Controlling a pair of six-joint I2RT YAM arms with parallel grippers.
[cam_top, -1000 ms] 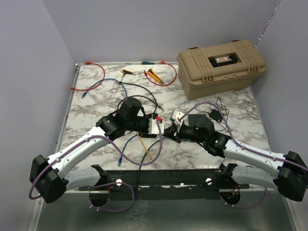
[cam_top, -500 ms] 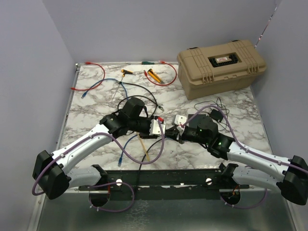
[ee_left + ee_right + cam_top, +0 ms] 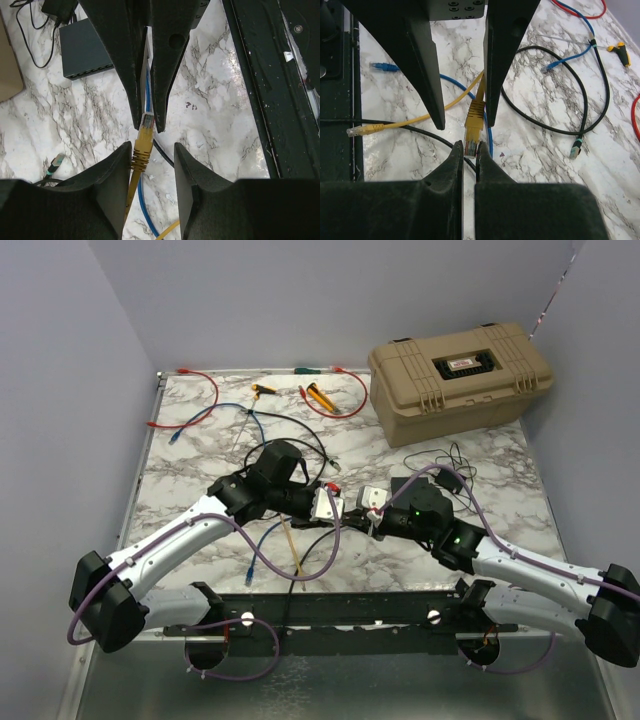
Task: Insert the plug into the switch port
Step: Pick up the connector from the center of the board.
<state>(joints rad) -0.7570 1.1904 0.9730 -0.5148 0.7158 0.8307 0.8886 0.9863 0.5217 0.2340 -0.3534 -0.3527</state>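
Once drawn together above the near edge, passing the plug (image 3: 147, 122) across: pinched in the right gripper (image 3: 469, 150), loose between parted fingers (image 3: 112, 180) of the left gripper (image 3: 151, 147), ready for the switch (image 3: 85, 47) toward the right edge.

A white worktop (image 3: 200, 455), veined in grey like marble. A large tan case (image 3: 460, 375) sits at its far right corner. Along the far edge lie red cables (image 3: 205, 390) and two yellow-handled tools (image 3: 320, 397). A black cable (image 3: 300, 430) loops across the middle, a blue cable (image 3: 262, 540) nearer the front. Right of centre lies a flat dark-grey switch (image 3: 85, 50), with a small black adapter (image 3: 447, 478) and a tangled thin cord (image 3: 455, 455) just behind it. The free end of a yellow cable (image 3: 365, 130) rests near the front edge.
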